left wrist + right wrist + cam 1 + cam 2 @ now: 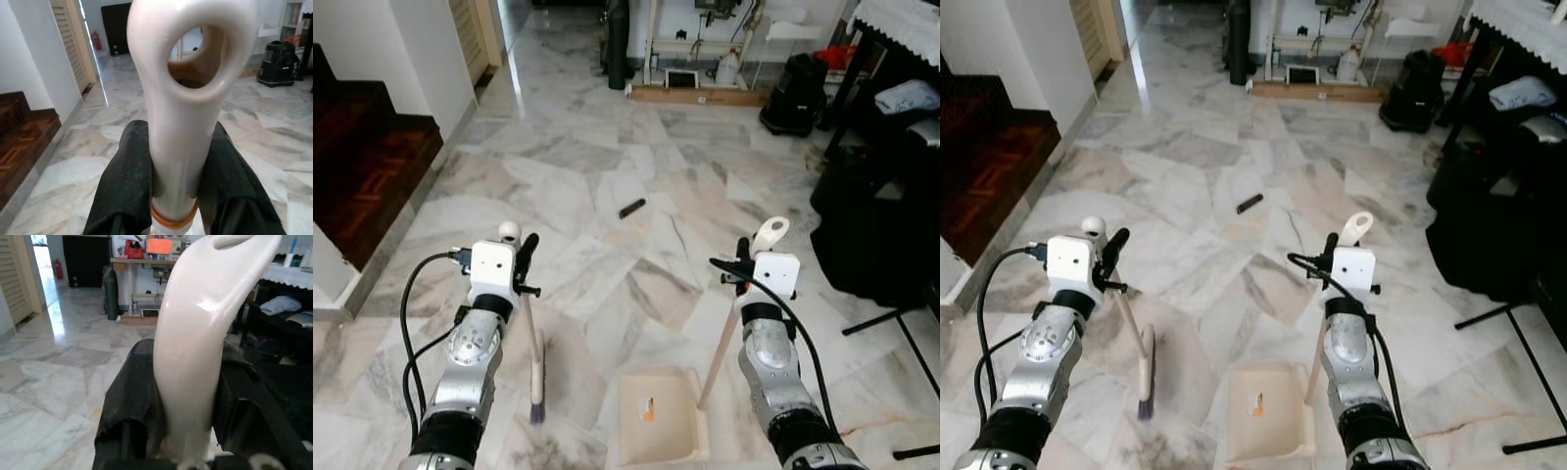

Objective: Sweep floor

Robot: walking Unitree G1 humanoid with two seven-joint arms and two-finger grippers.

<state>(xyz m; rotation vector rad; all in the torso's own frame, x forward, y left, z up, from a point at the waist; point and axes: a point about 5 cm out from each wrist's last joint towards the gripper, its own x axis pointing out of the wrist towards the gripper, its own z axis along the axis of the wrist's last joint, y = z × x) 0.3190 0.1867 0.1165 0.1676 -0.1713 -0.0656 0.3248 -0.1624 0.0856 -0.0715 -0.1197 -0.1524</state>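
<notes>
Left hand point(176, 196) clamped on broom point(534, 367) handle, bristles down on marble floor point(607, 186). Right hand point(188, 431) clamped on dustpan point(656, 416) handle, pan flat on floor just beside the broom. Small dark object point(631, 208) lying ahead, well apart.

The orange sticker point(648, 408) inside the dustpan point(658, 446) is too small to read.

A marble floor point(607, 186) is carrying everything here. A dustpan point(656, 416) is lying at 6 o'clock, with a brush point(537, 377) resting its bristles at 7. A dark stick point(631, 208) is lying near the centre, and a black bag point(793, 93) is sitting at 1 o'clock.
</notes>
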